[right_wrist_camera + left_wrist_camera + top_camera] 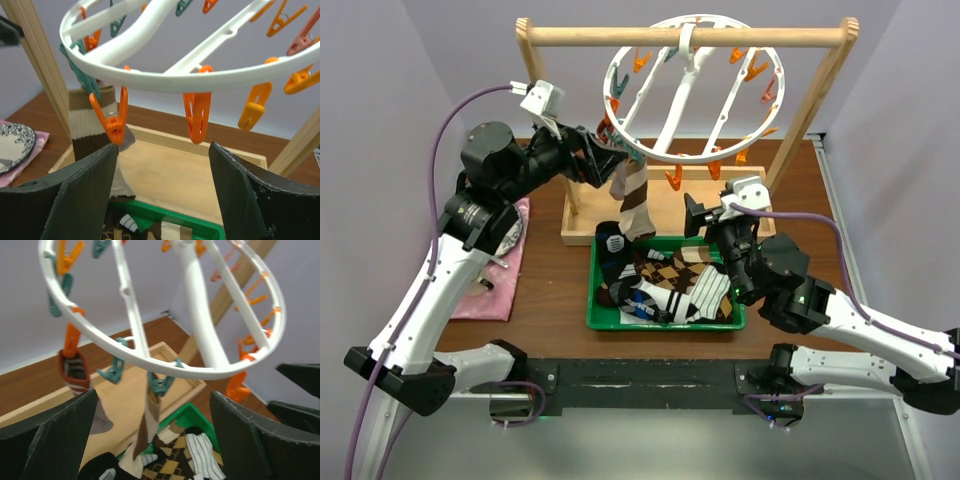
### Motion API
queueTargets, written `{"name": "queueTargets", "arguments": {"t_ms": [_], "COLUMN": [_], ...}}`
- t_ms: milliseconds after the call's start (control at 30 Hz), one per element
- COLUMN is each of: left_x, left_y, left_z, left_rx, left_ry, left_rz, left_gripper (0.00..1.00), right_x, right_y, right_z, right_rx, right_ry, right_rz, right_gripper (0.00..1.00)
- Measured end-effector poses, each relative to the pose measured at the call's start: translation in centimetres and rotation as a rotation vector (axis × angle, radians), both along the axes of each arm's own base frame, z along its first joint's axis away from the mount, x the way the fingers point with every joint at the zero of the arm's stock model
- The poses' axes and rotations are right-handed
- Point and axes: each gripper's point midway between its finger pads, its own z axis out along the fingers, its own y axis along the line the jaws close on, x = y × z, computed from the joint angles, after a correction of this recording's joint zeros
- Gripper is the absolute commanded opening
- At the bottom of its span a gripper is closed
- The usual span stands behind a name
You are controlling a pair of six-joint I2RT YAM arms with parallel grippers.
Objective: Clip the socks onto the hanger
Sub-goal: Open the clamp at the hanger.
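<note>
While left gripper point(154, 396) and right gripper point(162, 149) hang wide open and empty, two socks are pegged on the hanger point(690, 152), remaining socks point(670, 282) in green tray point(665, 326): soft, light, limp, so pinch a cuff.

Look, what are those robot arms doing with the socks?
They're clipping socks onto the white hanger. Two striped socks hang from its pegs. Both pincers are open and empty, the left pincer beside those socks, the right pincer below the ring. More socks wait in the green tray.
</note>
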Motion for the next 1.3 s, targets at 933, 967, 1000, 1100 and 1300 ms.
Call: {"name": "queueTargets", "arguments": {"t_ms": [933, 967, 1000, 1100, 1300], "left_x": [-0.4, 0.8, 1.6, 3.9, 5.8], "left_y": [-8.5, -7.9, -7.3, -5.6, -3.6], "left_z": [-7.3, -7.6, -7.9, -8.4, -7.5], "left_rx": [-0.006, 0.012, 0.028, 0.065, 0.073], "left_ry": [0.053, 0.046, 0.042, 0.032, 0.007], "left_rz": [-0.294, -0.244, -0.204, -0.095, 0.009], "left_gripper": [1.0, 1.0, 1.0, 1.0, 1.0], "right_x": [-1.2, -1.2, -1.2, -1.3, -1.0], "right_y": [-3.0, -3.1, -3.0, -3.0, -2.1], "right_z": [0.8, 0.6, 0.4, -0.1, -1.1], "right_rx": [0.115, 0.119, 0.12, 0.126, 0.113], "right_ry": [-0.041, -0.038, -0.035, -0.027, -0.012], "right_rz": [-0.004, -0.003, -0.002, 0.002, 0.013], "right_gripper": [0.59, 0.6, 0.6, 0.62, 0.65]}}
